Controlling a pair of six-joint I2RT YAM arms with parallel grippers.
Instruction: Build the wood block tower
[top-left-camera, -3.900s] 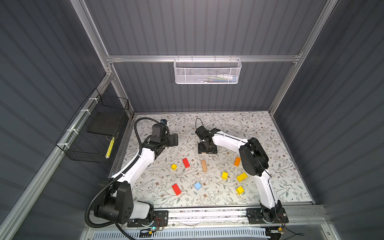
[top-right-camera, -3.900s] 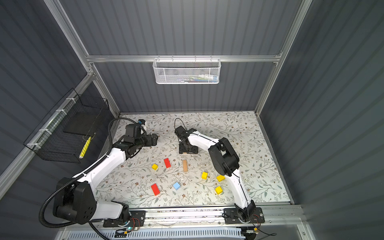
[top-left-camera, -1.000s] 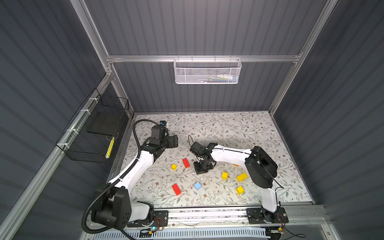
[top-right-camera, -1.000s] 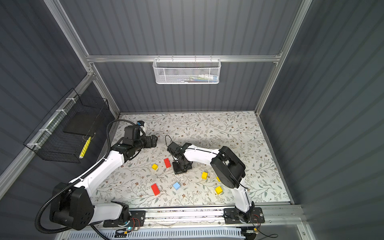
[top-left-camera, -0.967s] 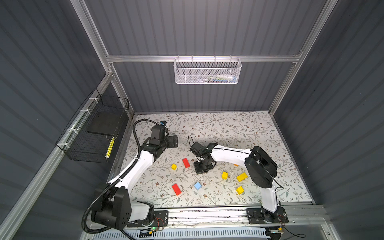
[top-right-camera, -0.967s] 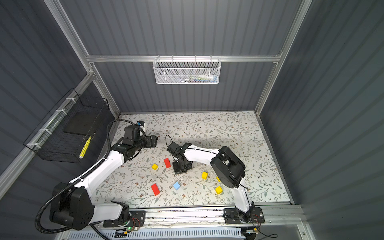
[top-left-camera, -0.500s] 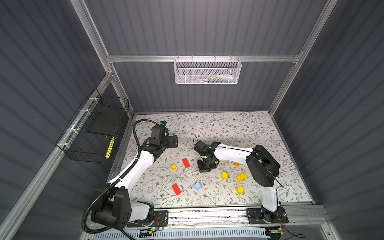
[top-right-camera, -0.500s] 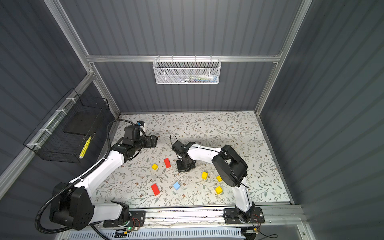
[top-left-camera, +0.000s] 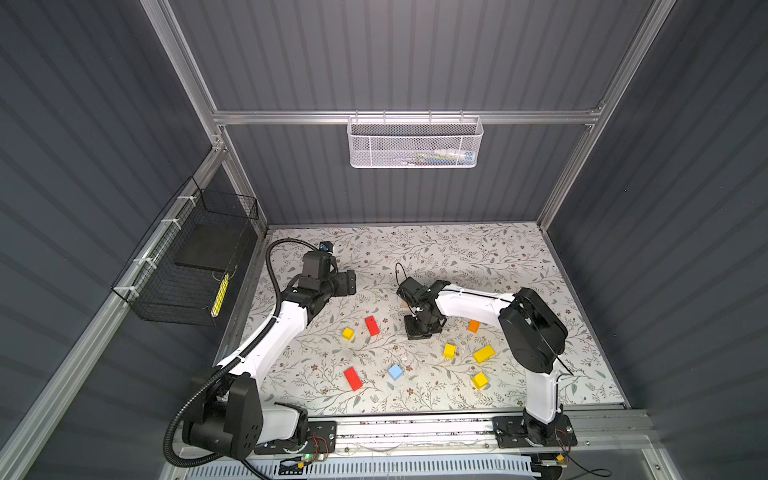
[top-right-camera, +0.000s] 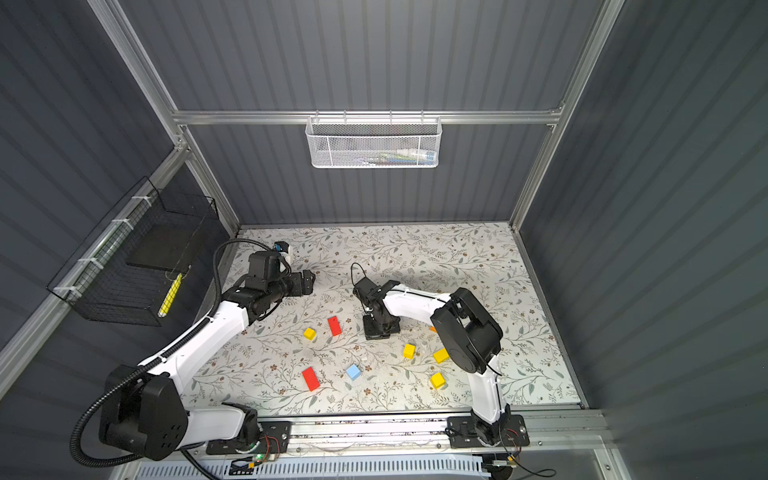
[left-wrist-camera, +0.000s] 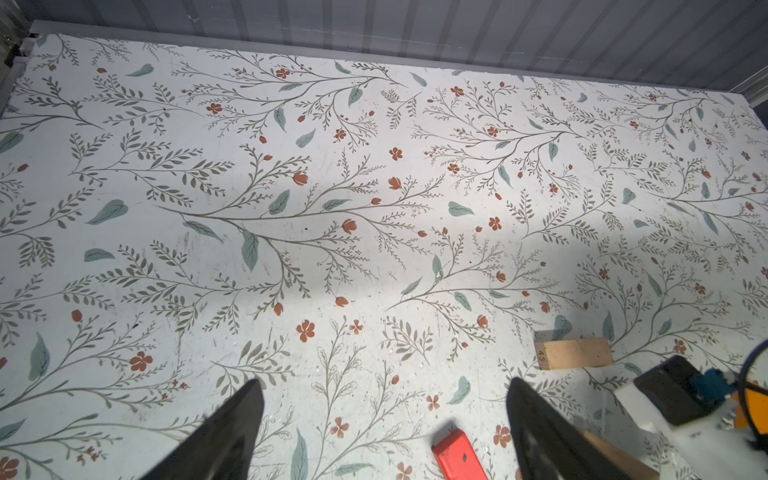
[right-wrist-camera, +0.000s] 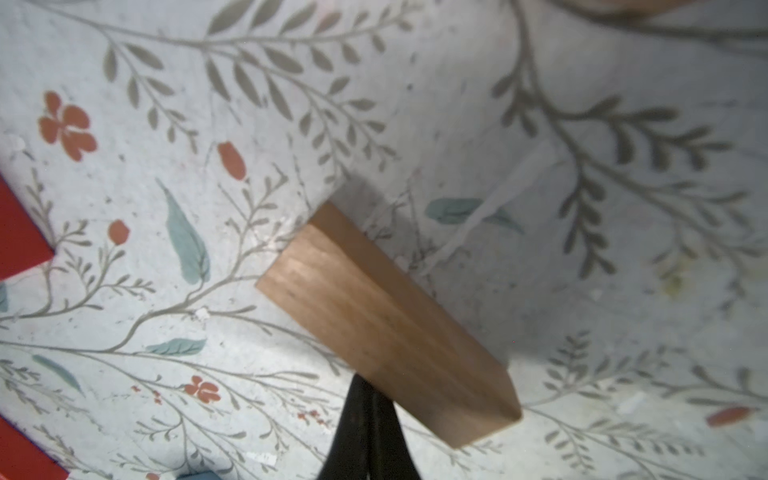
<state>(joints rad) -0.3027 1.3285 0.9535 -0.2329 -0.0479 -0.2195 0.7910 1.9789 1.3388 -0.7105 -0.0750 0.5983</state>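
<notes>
- My right gripper (right-wrist-camera: 368, 395) points down at the mat (right-wrist-camera: 582, 104), clenched on nothing. Its closed tips sit at the long side of a tan brick (right-wrist-camera: 386, 324) lying flat. I cannot tell whether they touch it.
- My left gripper (left-wrist-camera: 384, 382) hangs released over bare mat at the far left, well apart from the work.
- No tower yet; the blocks lie loose and single.
- In a top view, a red brick (top-left-camera: 372, 325) and a yellow cube (top-left-camera: 348, 333) lie left of my right gripper, and an orange brick (top-left-camera: 473, 326) lies to its right.
- A blue cube (top-left-camera: 395, 372), a second red brick (top-left-camera: 353, 378) and more yellow pieces (top-left-camera: 484, 354) lie nearer the front edge.
- A second tan brick (left-wrist-camera: 573, 353) lies just beyond my right wrist.
- Risk: with shut tips I can only shove. An off-centre push would likely spin the tan brick rather than slide it.
- Risk: shoved far, it could knock the nearby red brick askew.
- Risk: pressing down on its edge could tip or flick it away.
- To lift it I would need to open and straddle the narrow width. A skewed brick may slip out.
</notes>
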